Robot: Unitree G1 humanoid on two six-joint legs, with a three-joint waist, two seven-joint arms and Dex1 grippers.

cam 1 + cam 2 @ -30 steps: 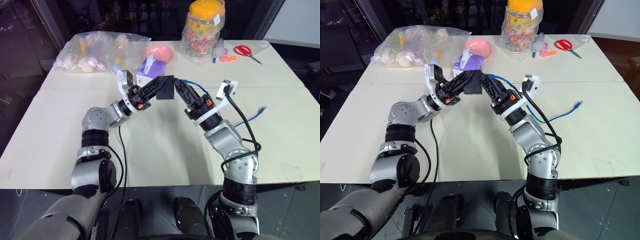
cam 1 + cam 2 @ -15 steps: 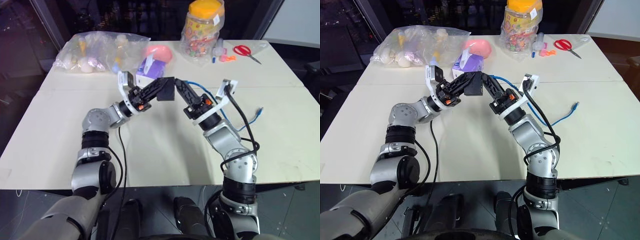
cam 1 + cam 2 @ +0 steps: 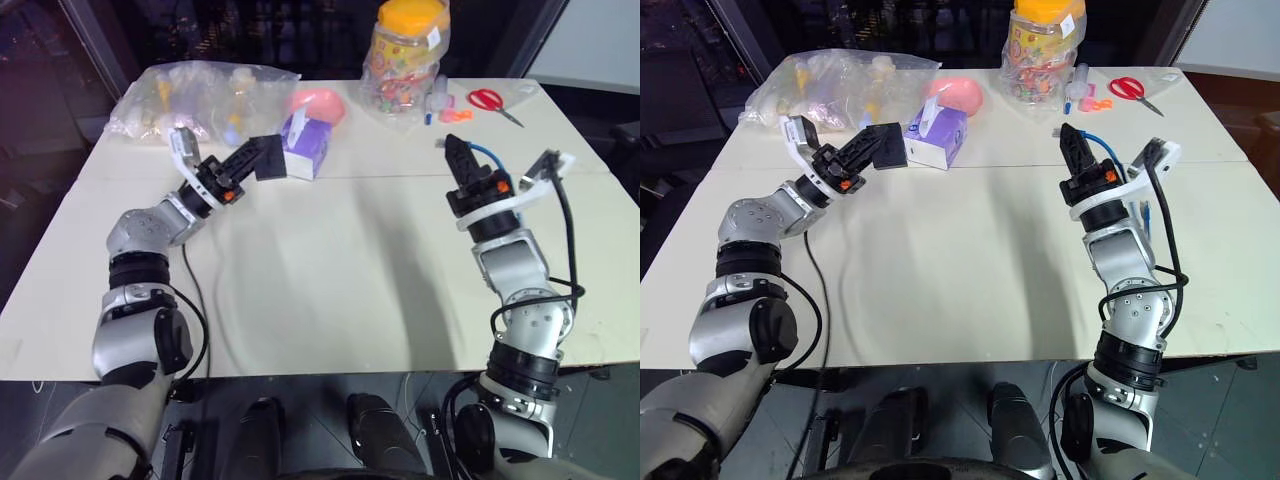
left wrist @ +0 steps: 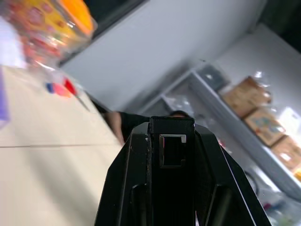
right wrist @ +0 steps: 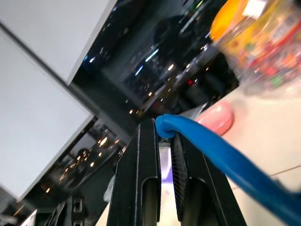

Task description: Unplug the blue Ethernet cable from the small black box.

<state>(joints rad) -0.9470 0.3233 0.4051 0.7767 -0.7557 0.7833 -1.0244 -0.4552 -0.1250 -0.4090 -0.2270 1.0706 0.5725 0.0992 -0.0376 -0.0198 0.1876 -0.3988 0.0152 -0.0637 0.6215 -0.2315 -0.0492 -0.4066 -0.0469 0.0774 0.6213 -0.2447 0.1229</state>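
Blue Ethernet cable (image 5: pixel 221 153) pinched in right hand (image 3: pixel 1070 142).

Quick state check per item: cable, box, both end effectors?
blue Ethernet cable: unplugged from the box, held by the right end effector.
small black box: held off the table, port empty.
left end effector: shut on the box.
right end effector: shut on the cable.

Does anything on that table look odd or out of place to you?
Nothing is spilled or broken. The one oddity: the blue Ethernet cable is unplugged, pinched in the right end effector and held in the air, far from the small black box in the left end effector.
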